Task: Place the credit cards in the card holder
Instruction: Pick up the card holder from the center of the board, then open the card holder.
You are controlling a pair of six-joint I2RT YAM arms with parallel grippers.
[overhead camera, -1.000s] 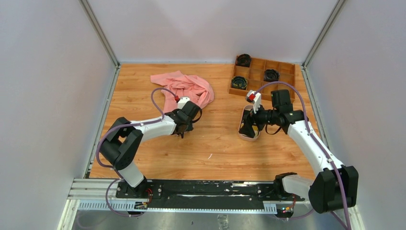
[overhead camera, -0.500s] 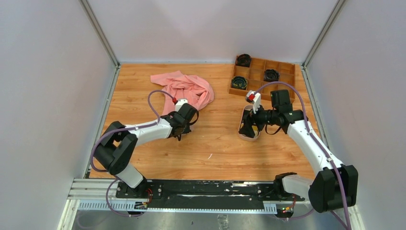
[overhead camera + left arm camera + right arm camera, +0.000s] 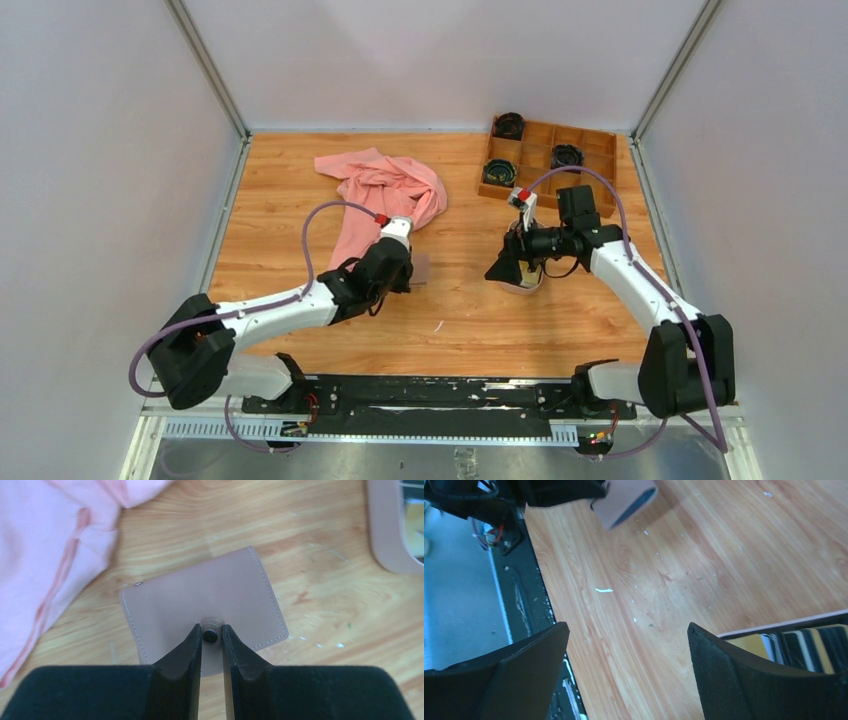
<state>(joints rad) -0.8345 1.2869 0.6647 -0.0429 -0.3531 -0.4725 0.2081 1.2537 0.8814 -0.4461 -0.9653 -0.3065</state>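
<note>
The card holder (image 3: 200, 600) is a tan-pink folded wallet held closed above the wood, just right of the pink cloth. My left gripper (image 3: 212, 630) is nearly shut, its fingertips pinching the wallet's near edge on either side of the small snap stud (image 3: 210, 636). In the top view the wallet (image 3: 421, 268) pokes out beside the left gripper (image 3: 403, 272). The right wrist view shows its blue inner edge (image 3: 626, 502). My right gripper (image 3: 628, 627) is open and empty over bare wood at the tray's left edge (image 3: 505, 268). A yellow card (image 3: 749, 642) and a black striped card (image 3: 809, 647) lie in the tray.
The oval pinkish tray (image 3: 524, 288) sits under the right gripper; its rim shows in the left wrist view (image 3: 385, 535). A pink cloth (image 3: 385, 190) lies at the back left. A wooden compartment box (image 3: 548, 160) with black coils stands at the back right.
My left arm has drawn back toward the near edge and swung right, and the card holder now shows beside its gripper. My right gripper has shifted left off the tray's middle.
</note>
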